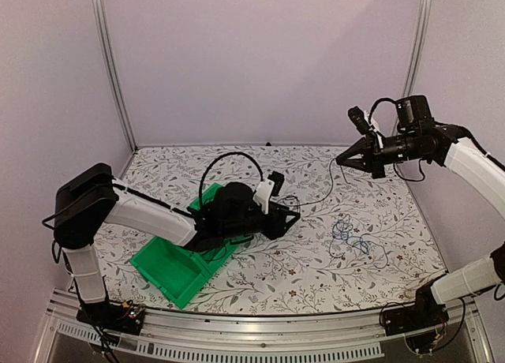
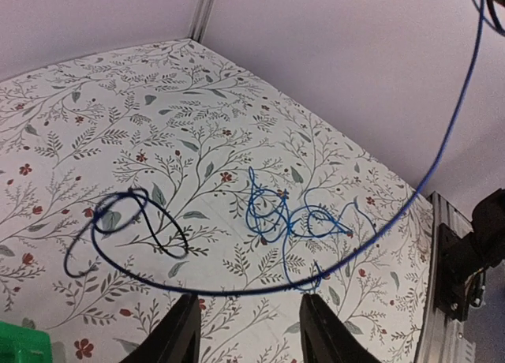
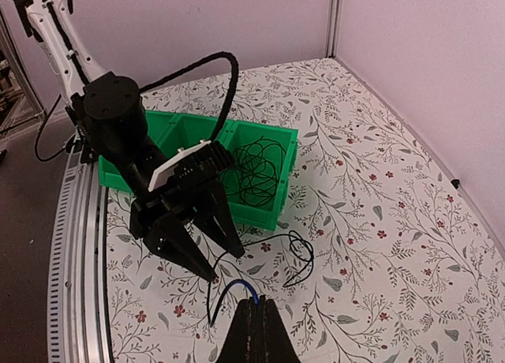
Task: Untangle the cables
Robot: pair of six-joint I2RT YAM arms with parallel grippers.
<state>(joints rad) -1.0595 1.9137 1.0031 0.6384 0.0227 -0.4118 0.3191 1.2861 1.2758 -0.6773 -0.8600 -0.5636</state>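
Right hand (image 1: 341, 159), raised and pinched shut on a cable (image 2: 454, 126), trails it down past my half-open, empty left hand (image 3: 226, 266) to loops (image 2: 118, 213) hanging above the table (image 1: 260, 278), which could cinch into a knot if I pull higher.

White arms (image 1: 150, 217) — black joints (image 1: 83, 197), black pincers (image 3: 227, 264)

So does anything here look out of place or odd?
Nothing looks broken, but one thin cable is strung through the air from the raised, shut right gripper down to the left gripper's fingertips, near a blue tangle.
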